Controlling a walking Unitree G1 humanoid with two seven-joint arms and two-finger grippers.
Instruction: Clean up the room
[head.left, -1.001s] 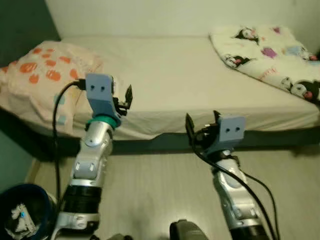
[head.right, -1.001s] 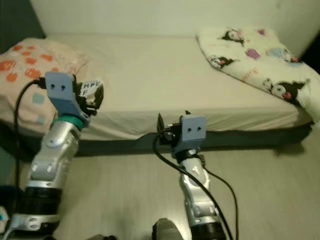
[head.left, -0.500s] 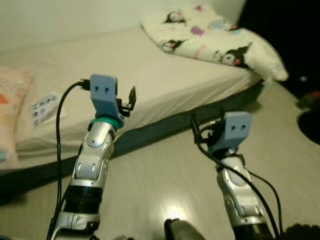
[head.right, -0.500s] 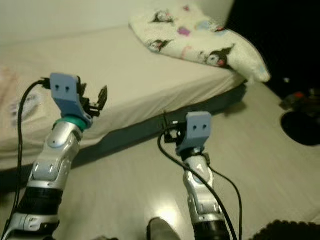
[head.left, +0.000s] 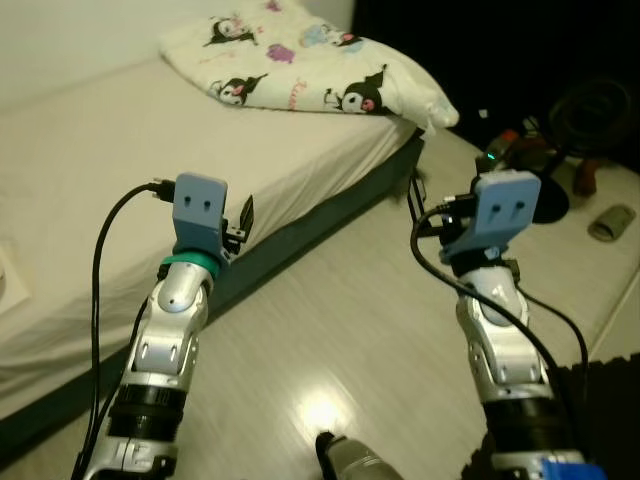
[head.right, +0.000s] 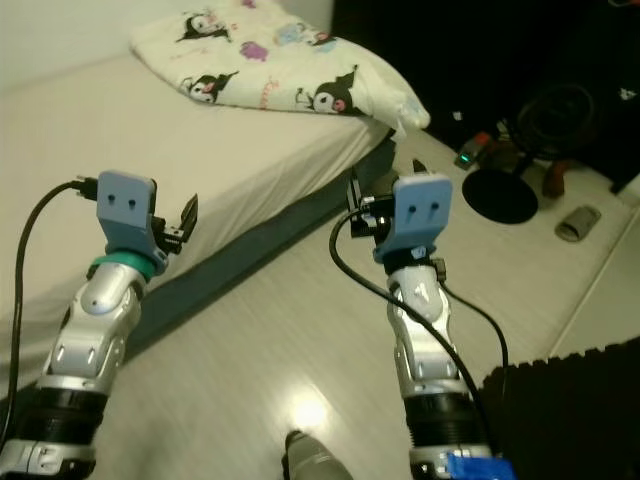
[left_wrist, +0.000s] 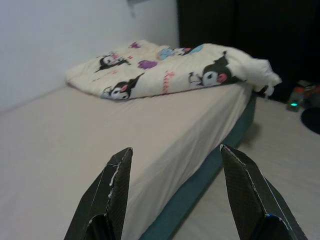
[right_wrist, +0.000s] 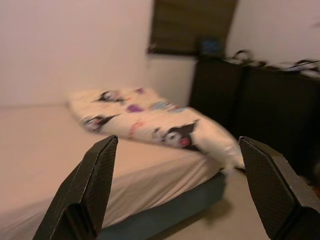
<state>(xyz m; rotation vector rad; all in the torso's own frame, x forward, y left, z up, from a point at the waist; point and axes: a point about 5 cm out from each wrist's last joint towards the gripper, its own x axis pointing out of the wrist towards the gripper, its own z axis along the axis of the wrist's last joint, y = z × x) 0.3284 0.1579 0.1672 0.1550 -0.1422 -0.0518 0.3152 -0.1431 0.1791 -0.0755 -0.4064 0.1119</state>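
A bed (head.left: 120, 150) with a beige sheet runs along my left. A folded white blanket with cartoon prints (head.left: 300, 70) lies at its far end. My left gripper (head.left: 245, 215) is held up over the bed's edge, open and empty; its wrist view looks between the two black fingers (left_wrist: 112, 190) at the blanket (left_wrist: 170, 70). My right gripper (head.right: 360, 205) is raised over the floor near the bed's corner, also open with nothing in it. Small items lie on the floor at the far right: a small grey cylinder (head.left: 610, 222) and reddish objects (head.left: 510, 145).
A black round stand base (head.right: 498, 195) sits on the pale floor beyond the bed's corner, beside a device with a green light (head.left: 490, 157). A black mat (head.right: 570, 400) covers the floor at the near right. Dark furniture lines the far wall (right_wrist: 260, 100).
The camera has swung to the right: the orange-print pillow and the bin have left the picture, and the dark corner with floor clutter has come in. Both grippers stay open and raised.
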